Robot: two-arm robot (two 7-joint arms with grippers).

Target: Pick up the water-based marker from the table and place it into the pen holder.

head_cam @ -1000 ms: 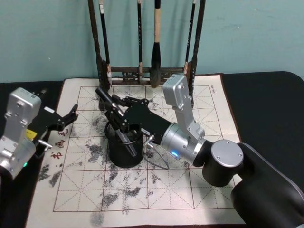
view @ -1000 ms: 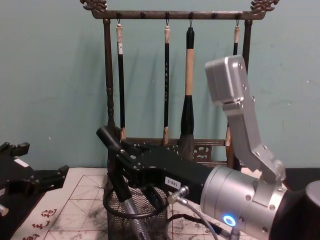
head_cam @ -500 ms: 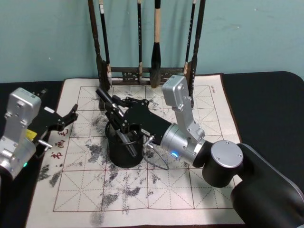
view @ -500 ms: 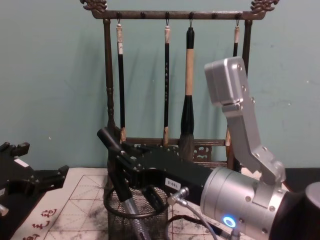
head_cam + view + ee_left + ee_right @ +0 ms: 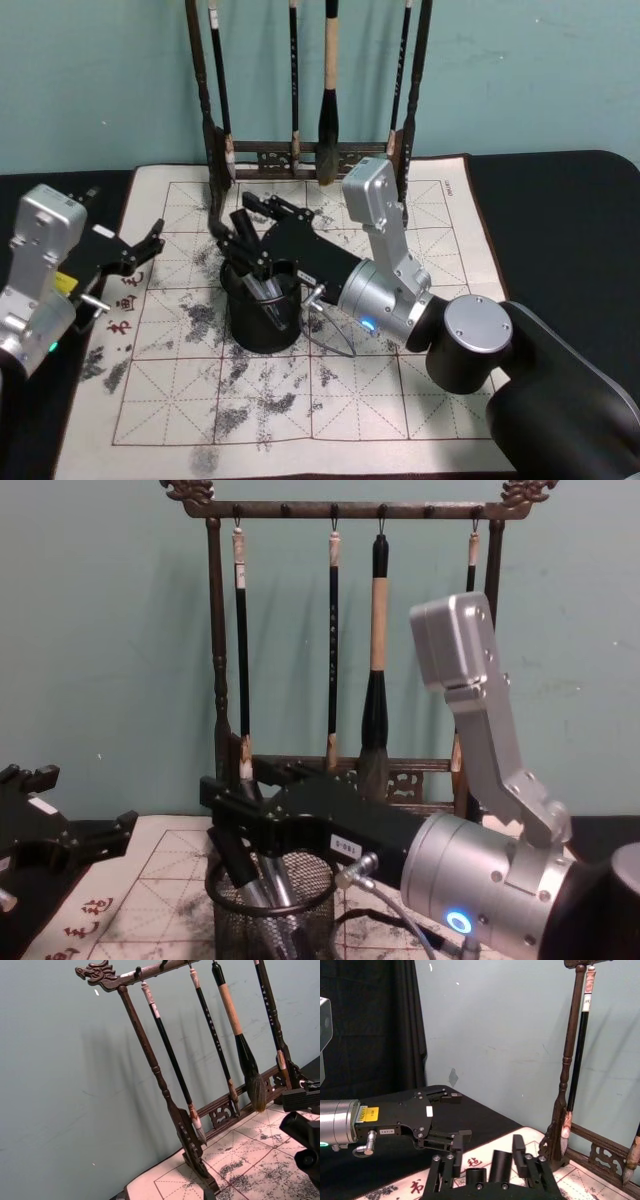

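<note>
The pen holder (image 5: 252,332), a round black mesh cup, stands on the practice mat left of centre; in the chest view the pen holder (image 5: 305,920) is low in the middle. The water-based marker (image 5: 259,284) leans inside it, dark above and grey below, and the chest view shows the marker (image 5: 264,888) through the mesh. My right gripper (image 5: 258,222) hangs open just above the cup's rim, fingers spread and off the marker; the right gripper (image 5: 250,780) is also seen from the chest. My left gripper (image 5: 140,250) rests open at the mat's left edge.
A tall dark wooden brush rack (image 5: 300,155) with several hanging brushes stands behind the cup, close to the right gripper. The ink-stained grid mat (image 5: 400,400) covers a black table. The right arm's body crosses the mat's centre and right.
The marker, held slanting above the rim by the right gripper before, has dropped down into the pen holder. The right gripper's fingers have spread apart. The left arm has stayed still.
</note>
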